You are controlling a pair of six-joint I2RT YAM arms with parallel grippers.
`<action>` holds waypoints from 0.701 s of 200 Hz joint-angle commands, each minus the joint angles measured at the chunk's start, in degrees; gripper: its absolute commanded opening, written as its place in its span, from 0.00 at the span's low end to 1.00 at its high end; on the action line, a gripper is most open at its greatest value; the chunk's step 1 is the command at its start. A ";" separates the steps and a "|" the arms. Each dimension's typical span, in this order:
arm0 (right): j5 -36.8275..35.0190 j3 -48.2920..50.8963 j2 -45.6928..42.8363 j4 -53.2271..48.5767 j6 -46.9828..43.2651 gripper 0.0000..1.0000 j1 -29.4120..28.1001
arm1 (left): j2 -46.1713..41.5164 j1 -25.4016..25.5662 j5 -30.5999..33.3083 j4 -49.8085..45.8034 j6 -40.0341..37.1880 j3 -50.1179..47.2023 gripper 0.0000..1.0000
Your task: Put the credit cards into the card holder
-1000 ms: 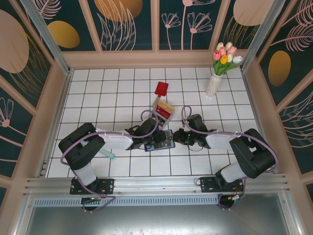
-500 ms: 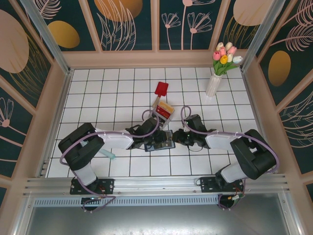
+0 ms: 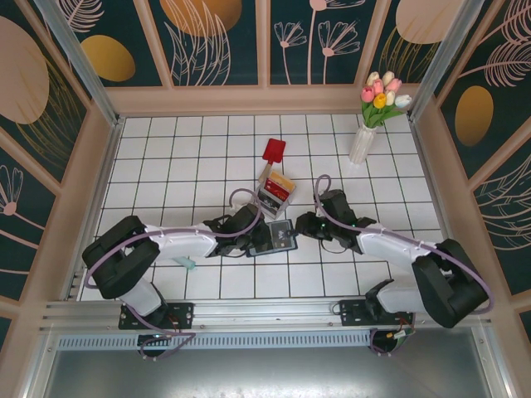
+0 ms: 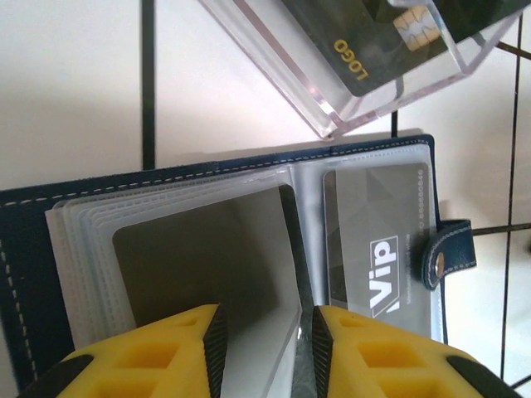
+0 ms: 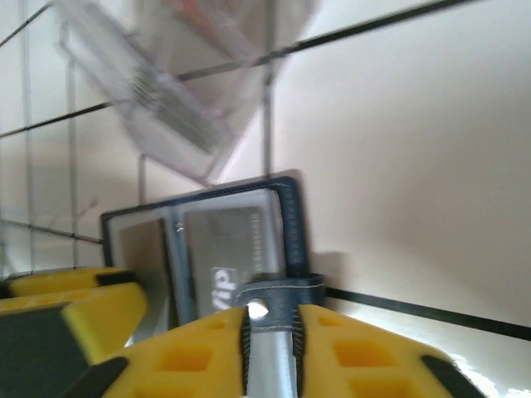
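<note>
The card holder point(image 3: 280, 237) is laid open on the table point(image 3: 166, 157) between the two arms, just in front of the clear box point(image 3: 276, 189), with a grey card point(image 4: 373, 240) seen tucked in its inner sleeve. Its snap tab point(image 5: 270, 300) lies free beneath the right end effector point(image 5: 271, 336). A clear sleeve leaf point(image 4: 249, 249) is straddled by the left end effector point(image 4: 264, 352), though whether it is pinched cannot be told.

White black-gridded tile floor point(image 3: 166, 157) inside dark teal floral walls point(image 3: 224, 41), with a tulip vase point(image 3: 362, 143).
</note>
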State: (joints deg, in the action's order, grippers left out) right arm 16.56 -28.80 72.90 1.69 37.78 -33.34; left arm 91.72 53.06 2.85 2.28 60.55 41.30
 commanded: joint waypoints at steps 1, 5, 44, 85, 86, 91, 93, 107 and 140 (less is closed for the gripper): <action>4.52 -1.92 0.54 2.25 0.59 0.12 -2.55 | -2.97 0.23 3.05 -2.27 -0.99 -0.09 0.35; 4.27 -2.43 1.11 1.94 0.70 0.11 -3.22 | -3.65 0.22 3.34 -2.06 -0.82 -0.34 0.35; 1.64 -9.39 9.57 -2.07 -1.74 0.04 -9.86 | -10.17 0.28 9.38 -3.27 2.19 -3.52 0.38; -1.63 -13.27 17.10 -4.33 -2.07 0.04 -13.45 | -12.19 -0.35 10.72 -5.25 5.64 -7.38 0.43; -1.76 -13.33 17.18 -4.46 -2.09 0.04 -13.48 | -12.27 -0.38 10.66 -5.13 5.63 -7.55 0.44; -2.81 -13.57 17.79 -5.30 -2.10 0.04 -13.63 | -12.36 -0.50 10.17 -4.37 5.93 -8.22 0.44; -3.32 -13.61 18.02 -5.65 -2.10 0.04 -13.60 | -12.49 -0.59 9.94 -3.90 6.03 -8.49 0.45; -5.06 -13.50 19.05 -6.60 -2.18 0.05 -13.69 | -12.46 -1.07 8.55 -1.77 6.41 -9.86 0.47; -5.15 -12.72 20.27 -6.93 -2.77 0.07 -13.92 | -11.86 -1.64 7.78 -0.44 6.18 -10.28 0.47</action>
State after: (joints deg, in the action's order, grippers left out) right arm 13.23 -41.39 91.98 -2.44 36.32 -46.89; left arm 80.03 51.94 10.96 -0.19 66.02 31.29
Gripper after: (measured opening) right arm 0.065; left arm 0.465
